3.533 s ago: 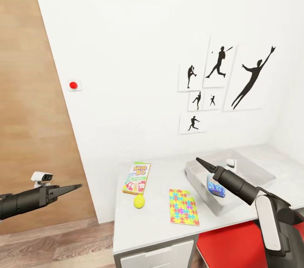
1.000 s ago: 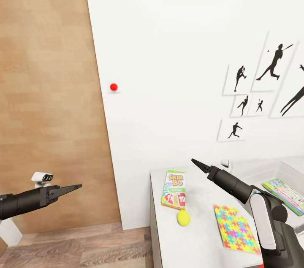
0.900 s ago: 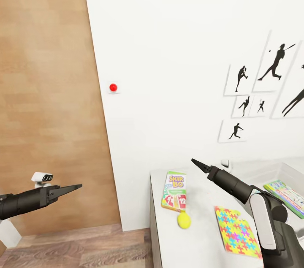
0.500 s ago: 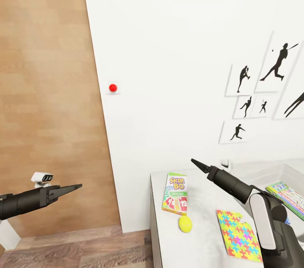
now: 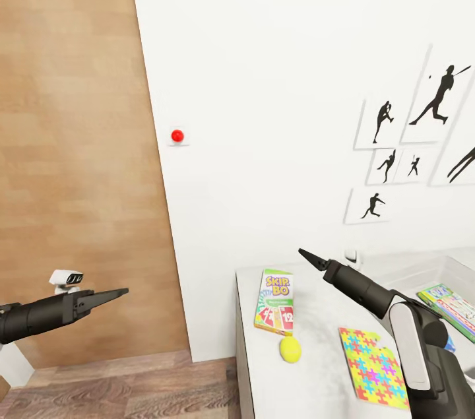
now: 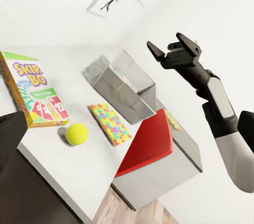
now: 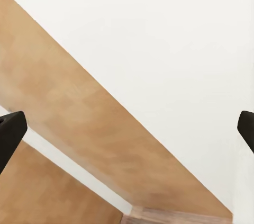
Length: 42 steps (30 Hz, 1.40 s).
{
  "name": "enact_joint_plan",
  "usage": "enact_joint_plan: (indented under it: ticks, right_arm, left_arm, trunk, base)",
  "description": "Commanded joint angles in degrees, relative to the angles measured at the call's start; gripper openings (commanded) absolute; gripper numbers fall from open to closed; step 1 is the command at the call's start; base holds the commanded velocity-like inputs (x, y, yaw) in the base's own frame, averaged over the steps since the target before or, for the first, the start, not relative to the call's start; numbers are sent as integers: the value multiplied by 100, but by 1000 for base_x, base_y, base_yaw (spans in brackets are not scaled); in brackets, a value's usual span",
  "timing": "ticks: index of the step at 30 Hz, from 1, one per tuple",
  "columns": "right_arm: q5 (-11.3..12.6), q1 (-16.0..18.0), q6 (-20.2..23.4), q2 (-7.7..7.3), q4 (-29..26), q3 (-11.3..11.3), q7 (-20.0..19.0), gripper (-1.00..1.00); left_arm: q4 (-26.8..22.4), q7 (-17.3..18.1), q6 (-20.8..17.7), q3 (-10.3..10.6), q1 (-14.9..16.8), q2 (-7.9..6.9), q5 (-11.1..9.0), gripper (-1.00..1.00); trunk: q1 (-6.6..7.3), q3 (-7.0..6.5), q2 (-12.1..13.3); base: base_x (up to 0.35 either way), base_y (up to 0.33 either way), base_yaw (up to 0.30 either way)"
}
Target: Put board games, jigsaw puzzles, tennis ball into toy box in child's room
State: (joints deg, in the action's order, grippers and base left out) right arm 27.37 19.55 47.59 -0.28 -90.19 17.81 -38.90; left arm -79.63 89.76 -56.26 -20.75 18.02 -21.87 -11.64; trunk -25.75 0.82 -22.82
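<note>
Now both grippers, left [image 5: 119,291] and right [image 5: 305,254], are hanging spread and empty. SKIP-BO [image 5: 276,301], ball [image 5: 289,350] and puzzle [image 5: 372,366] are lying on the table [image 5: 316,379], beside the toy box [image 5: 455,270]. Next is probably reaching down for one.

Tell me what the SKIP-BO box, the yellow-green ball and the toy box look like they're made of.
SKIP-BO box: printed card, it seems; flat, sharp-edged, colourful lettering. Yellow-green ball: matte, maybe felt; no fuzz is resolvable in this render. Toy box: smooth light-grey, likely plastic; thin flared walls with soft sheen.
</note>
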Motion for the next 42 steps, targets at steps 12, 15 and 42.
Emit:
enact_joint_plan:
  ticks: [12, 15, 42]
  right_arm:
    - [-71, 601, 107, 89, 700, -949, 2715, 100]
    - [-69, 1112, 134, 97, 1429, -1145, 3218, 100]
    - [-152, 3347, -454, 316, 5016, -1304, 5166, 100]
  left_arm:
    - [125, 24, -89, -2, 11, -1, 26, 100]
    - [198, -25, -99, 0, 25, 1, 27, 100]
    - [4133, -3633, 626, 426, 2660, 1257, 57, 100]
  trunk:
    - [-3, 9, -9]
    - [-3, 9, -9]
    - [-3, 9, -9]
  base:
    - [0, 0, 0]
    - [0, 0, 0]
    - [0, 0, 0]
